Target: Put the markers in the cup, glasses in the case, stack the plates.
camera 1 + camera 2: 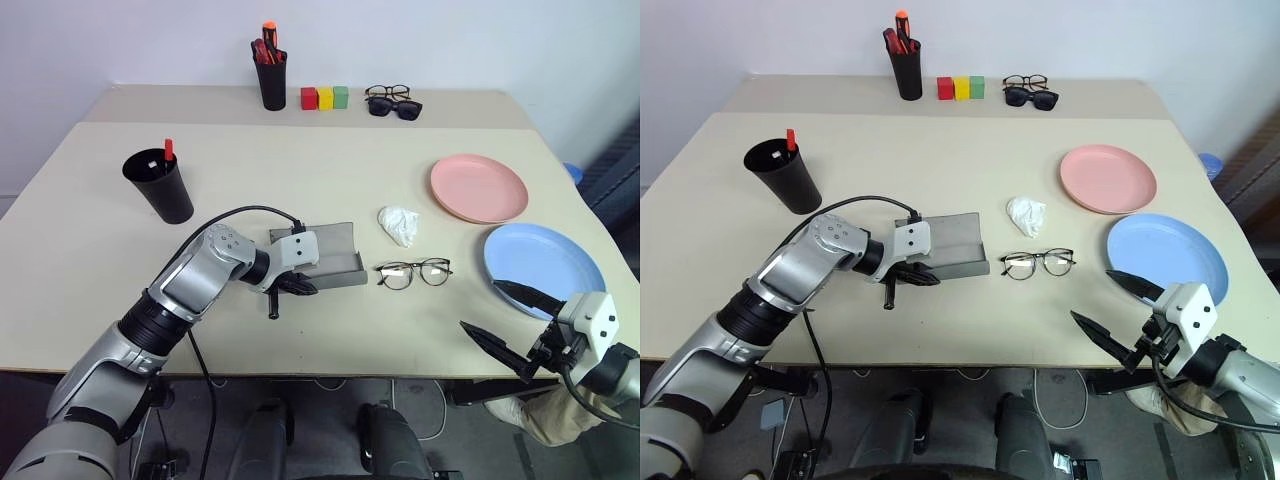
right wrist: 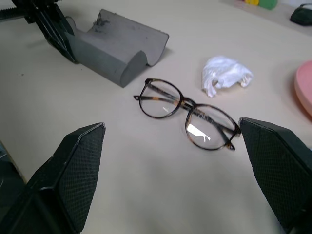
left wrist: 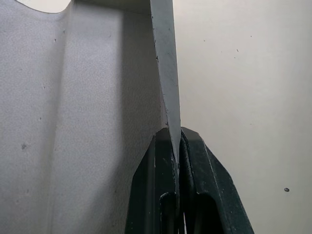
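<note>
On case (image 1: 335,252) edge, left gripper (image 1: 296,284) clamped

No text, label, brand, number or sign can be read on anything here.

This looks like a robotics lab or test room set up for tabletop trials, not a home or kitchen. A plain beige worktop (image 1: 300,330) stands against a bare white wall (image 1: 450,40), with a second worktop of the same kind pushed up behind it. The things laid out are an odd mix placed well apart, as for an exercise: a black pen pot (image 1: 271,80) with red and orange pens, three small coloured blocks (image 1: 324,97) in a row, two plastic plates (image 1: 478,187), spare sunglasses (image 1: 394,107), a crumpled white tissue (image 1: 400,225). Loose cables (image 1: 420,405) hang below the worktop's front edge.
</note>
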`<state>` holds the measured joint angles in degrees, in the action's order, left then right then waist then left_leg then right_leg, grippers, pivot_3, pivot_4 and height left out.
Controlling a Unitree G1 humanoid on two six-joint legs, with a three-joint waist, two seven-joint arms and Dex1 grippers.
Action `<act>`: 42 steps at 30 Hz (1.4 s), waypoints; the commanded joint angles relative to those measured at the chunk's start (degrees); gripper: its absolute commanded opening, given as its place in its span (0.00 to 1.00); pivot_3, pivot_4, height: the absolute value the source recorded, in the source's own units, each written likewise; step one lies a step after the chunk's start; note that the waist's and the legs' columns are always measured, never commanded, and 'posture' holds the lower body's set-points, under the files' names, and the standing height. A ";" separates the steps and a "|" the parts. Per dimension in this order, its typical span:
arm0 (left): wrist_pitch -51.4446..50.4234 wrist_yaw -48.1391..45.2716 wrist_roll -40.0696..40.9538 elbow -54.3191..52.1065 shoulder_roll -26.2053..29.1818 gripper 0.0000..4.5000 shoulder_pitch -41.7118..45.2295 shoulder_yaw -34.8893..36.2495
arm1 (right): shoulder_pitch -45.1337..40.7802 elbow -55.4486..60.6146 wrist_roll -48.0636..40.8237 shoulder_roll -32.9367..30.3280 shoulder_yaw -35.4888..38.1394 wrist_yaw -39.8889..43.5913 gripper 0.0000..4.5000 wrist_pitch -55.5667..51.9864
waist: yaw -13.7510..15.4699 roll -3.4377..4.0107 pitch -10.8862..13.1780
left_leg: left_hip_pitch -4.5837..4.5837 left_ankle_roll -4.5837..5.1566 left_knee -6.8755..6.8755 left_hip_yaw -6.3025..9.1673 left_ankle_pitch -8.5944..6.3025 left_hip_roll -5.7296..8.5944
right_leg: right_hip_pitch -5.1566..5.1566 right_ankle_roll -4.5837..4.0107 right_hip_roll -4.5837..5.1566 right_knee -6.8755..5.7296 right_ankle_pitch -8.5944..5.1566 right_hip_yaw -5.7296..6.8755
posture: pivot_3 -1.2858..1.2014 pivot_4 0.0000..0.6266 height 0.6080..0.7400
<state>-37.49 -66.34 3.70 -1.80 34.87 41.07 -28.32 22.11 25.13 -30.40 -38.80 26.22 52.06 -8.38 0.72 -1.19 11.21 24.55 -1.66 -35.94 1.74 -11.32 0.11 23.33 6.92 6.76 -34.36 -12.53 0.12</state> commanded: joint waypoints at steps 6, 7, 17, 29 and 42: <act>2.31 -0.83 -0.81 0.94 0.62 0.57 0.14 0.79 | -0.65 0.66 1.09 -0.40 -0.75 0.56 1.00 1.01 | 0.00 0.01 0.00 | 0.00 0.01 0.00 -0.01 0.00 0.00 | 0.00 0.00 0.00 0.00 0.00 0.00 | 0.52 0.24 1.00; 2.22 -0.57 -0.91 0.89 0.51 0.66 0.17 0.93 | -0.87 0.64 1.16 -0.50 -0.90 0.56 1.00 0.87 | 0.00 0.01 -0.01 | 0.00 0.01 0.00 -0.01 0.00 0.00 | 0.00 0.00 0.00 0.00 0.00 0.00 | 0.52 0.24 1.00; 2.00 -0.55 4.20 -6.31 2.29 0.89 -2.59 7.91 | -14.50 -6.50 7.92 -5.76 -9.95 2.15 1.00 0.54 | -0.22 0.04 0.01 | -0.01 0.02 -0.02 -0.02 0.00 -0.01 | 0.01 -0.03 -0.01 -0.01 0.03 0.00 | 0.52 0.24 1.00; 9.72 3.15 2.57 -18.23 13.54 0.89 -16.67 15.32 | -44.86 -31.91 22.82 -10.43 -27.42 11.55 1.00 9.66 | -0.41 0.13 0.06 | 0.00 0.04 0.03 -0.06 0.00 0.00 | 0.06 -0.04 -0.04 -0.03 0.05 0.01 | 0.52 0.24 1.00; 2.29 8.12 4.25 -26.20 15.25 0.89 -22.32 18.80 | -54.15 -41.11 29.71 -10.81 -35.19 18.24 1.00 13.98 | -0.76 0.13 0.07 | -0.02 0.04 -0.01 -0.07 0.00 0.01 | 0.06 -0.02 -0.05 -0.15 0.06 0.01 | 0.52 0.24 1.00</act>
<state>-34.83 -58.57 7.05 -25.65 49.41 18.65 -11.67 -30.11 -15.96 -0.18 -48.34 -9.46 68.67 4.86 -0.04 -1.06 11.28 24.52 -1.62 -35.95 1.68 -11.32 0.12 23.39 6.90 6.71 -34.52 -12.48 0.12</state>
